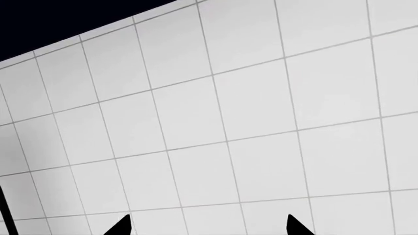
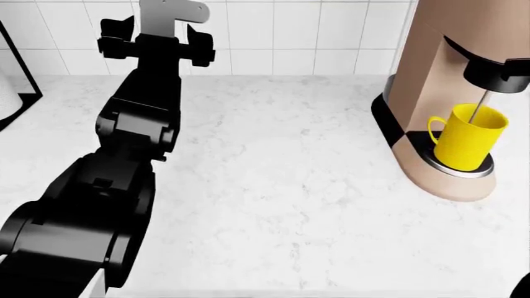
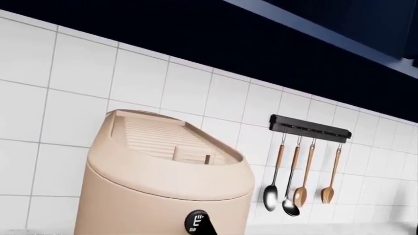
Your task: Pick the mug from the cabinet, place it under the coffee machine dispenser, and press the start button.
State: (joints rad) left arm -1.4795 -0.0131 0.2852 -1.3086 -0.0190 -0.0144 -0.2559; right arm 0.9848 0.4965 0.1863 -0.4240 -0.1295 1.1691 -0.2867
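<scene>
The bright yellow loop-handled mug [image 2: 468, 144] stands on the round black-and-chrome drip tray [image 2: 463, 170] of the tall beige column coffee machine [image 2: 436, 74], directly under its short black cylindrical dispenser [image 2: 494, 73]. The machine sits at the right of the white marble counter [image 2: 282, 205], against the white tiled wall [image 2: 282, 37]. The black left arm [image 2: 124, 161] reaches over the counter's left side. Right of the machine, a black utensil rail [image 3: 310, 129] hangs on the wall.
</scene>
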